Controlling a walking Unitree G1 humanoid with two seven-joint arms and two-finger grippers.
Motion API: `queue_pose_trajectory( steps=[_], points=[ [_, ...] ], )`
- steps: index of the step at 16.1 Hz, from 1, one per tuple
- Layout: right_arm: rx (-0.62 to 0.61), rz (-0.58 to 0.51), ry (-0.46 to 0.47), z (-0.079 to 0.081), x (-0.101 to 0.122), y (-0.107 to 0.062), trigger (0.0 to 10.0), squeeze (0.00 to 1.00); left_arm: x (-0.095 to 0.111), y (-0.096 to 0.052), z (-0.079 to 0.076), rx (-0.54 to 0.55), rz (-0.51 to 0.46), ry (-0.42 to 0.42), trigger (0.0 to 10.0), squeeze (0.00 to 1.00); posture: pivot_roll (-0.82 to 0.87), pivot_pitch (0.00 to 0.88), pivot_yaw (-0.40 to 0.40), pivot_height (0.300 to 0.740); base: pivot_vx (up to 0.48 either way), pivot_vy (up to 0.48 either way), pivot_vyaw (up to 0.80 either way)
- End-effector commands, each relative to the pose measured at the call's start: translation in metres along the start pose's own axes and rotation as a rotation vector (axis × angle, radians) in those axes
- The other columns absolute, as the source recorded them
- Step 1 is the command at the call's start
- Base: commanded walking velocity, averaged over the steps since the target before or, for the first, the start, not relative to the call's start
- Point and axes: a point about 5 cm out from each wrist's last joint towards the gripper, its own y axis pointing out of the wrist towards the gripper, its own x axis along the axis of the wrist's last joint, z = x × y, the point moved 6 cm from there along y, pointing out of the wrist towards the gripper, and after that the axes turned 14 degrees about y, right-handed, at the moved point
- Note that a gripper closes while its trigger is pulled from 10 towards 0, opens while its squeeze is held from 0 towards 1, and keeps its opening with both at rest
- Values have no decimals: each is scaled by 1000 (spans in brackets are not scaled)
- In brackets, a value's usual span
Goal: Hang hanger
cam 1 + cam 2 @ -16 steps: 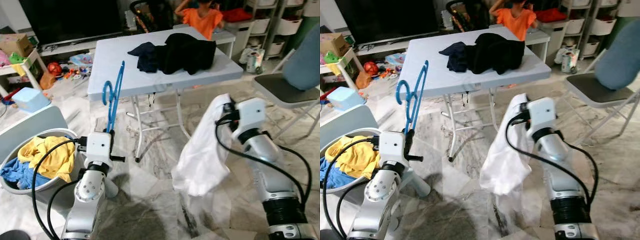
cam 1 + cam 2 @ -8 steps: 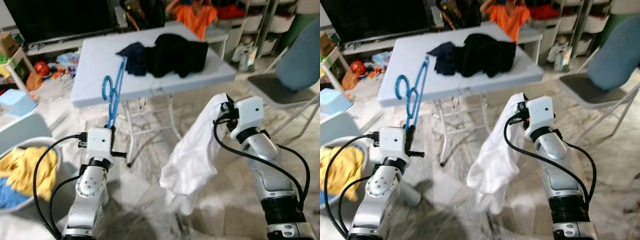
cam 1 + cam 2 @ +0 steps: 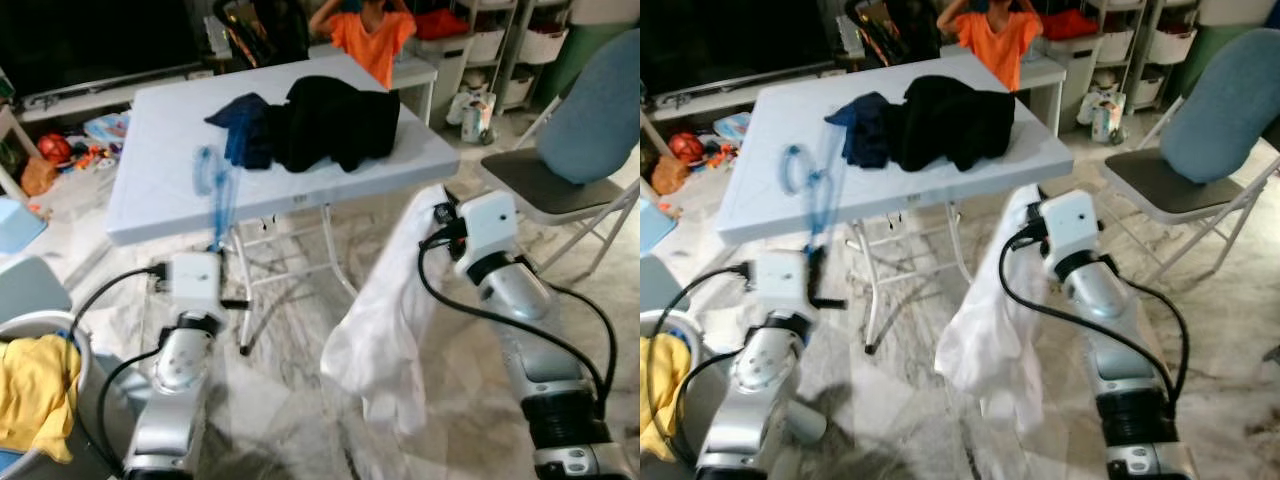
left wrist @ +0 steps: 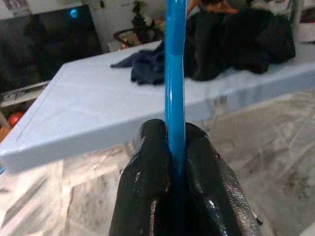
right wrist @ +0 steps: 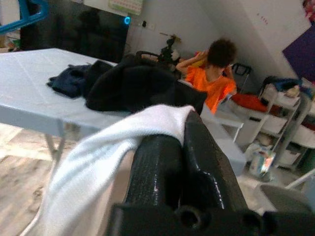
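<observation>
A blue plastic hanger stands upright in front of the white folding table, blurred in the eye views. My left gripper is shut on the hanger's lower bar. My right gripper is shut on a white garment, which hangs down from it toward the marble floor, to the right of the hanger. In the right wrist view the white cloth drapes over the black fingers.
Dark clothes lie piled on the table. A person in an orange shirt sits behind it. A folding chair stands at right. A laundry basket with yellow cloth sits at lower left.
The camera has swung left to right, so the whole scene shifted and blurred. Both grippers keep their hold; the basket now sits nearer the left edge of the view.
</observation>
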Motion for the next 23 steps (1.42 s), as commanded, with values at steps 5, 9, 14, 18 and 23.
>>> queue_pose_trajectory(
  steps=[5,9,14,18,23],
  points=[
    [36,-39,8,15,14,9,10000,0,0,2,20,61,9,1,10000,0,-95,0,40,740,338,341,0],
    [29,-67,25,14,18,8,10000,0,5,3,19,57,-6,0,10000,0,-94,0,41,740,315,348,0],
    [14,-67,9,12,19,9,10000,0,10,4,15,47,-26,-24,10000,0,-95,0,42,740,0,0,0],
    [14,-100,6,11,27,11,10000,0,22,7,19,56,-70,-26,10000,0,-94,0,45,740,142,0,0],
    [44,-125,39,17,36,15,10000,0,28,9,20,57,-92,-26,10000,0,-92,0,45,740,365,0,540]
  ],
)
